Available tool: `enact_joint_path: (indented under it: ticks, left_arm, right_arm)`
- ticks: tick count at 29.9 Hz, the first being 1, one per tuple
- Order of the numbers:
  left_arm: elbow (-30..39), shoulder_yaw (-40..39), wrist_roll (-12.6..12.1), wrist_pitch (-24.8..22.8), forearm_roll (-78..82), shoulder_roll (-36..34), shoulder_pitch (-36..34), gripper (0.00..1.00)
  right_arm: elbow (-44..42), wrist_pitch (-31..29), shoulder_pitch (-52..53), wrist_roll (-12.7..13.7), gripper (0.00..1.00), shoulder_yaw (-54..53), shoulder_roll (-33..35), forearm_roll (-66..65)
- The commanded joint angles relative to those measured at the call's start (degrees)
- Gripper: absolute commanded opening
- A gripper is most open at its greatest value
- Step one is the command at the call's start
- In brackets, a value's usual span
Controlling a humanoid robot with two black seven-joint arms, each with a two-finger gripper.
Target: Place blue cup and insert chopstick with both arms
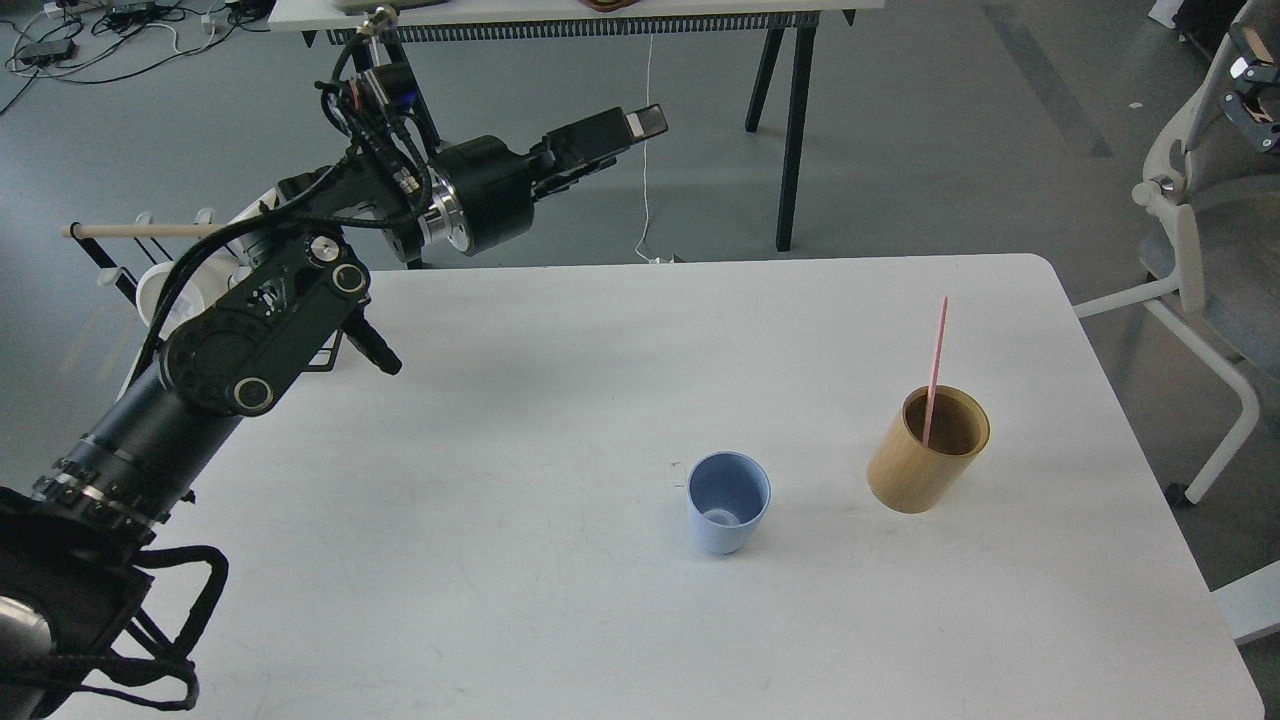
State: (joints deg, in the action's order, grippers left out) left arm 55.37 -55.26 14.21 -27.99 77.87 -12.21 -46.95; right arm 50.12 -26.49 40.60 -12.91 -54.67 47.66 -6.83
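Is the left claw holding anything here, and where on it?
Nothing. The left claw is raised, empty; the blue cup stands free on the table.

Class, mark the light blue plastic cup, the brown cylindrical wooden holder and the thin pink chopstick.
light blue plastic cup [727, 520]: head view, outer wall.
brown cylindrical wooden holder [912, 480]: head view, outer side.
thin pink chopstick [937, 350]: head view, mid-shaft.

A pale blue plastic cup [728, 514] and a tan wooden cylindrical holder [927, 450] with a dark brown inside stand on the plain white surface [560, 600]. A thin pink chopstick [935, 368] rises from the holder. The black left tool [612, 135] shows a silver collar.
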Motion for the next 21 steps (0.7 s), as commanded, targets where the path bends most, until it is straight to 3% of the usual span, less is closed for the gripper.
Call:
enact_joint_path:
  ticks: [1, 5, 13, 21]
  left_arm:
    - [-5.8, -0.2, -0.3, 0.0, -22.6, -0.3, -0.5, 0.99]
    - [-11.6, -0.4, -0.1, 0.0, -38.6, -0.6, -2.7, 0.99]
    - [-18.2, -0.5, -0.3, 0.0, -66.9, -8.0, -8.2, 0.99]
    - [-24.4, 0.1, -0.4, 0.0, -72.1, -10.3, -8.8, 0.99]
  right_arm:
    - [5.5, 4.5, -1.1, -0.1, 0.99, 1.2, 2.7, -6.6]
    - [10.4, 7.9, -2.2, -0.1, 0.99, 1.6, 4.2, -12.3]
    - [19.9, 13.0, -6.7, -0.2, 0.99, 1.7, 5.4, -29.5]
    - [29.2, 19.9, -12.6, -0.2, 0.99, 1.8, 5.5, -53.6]
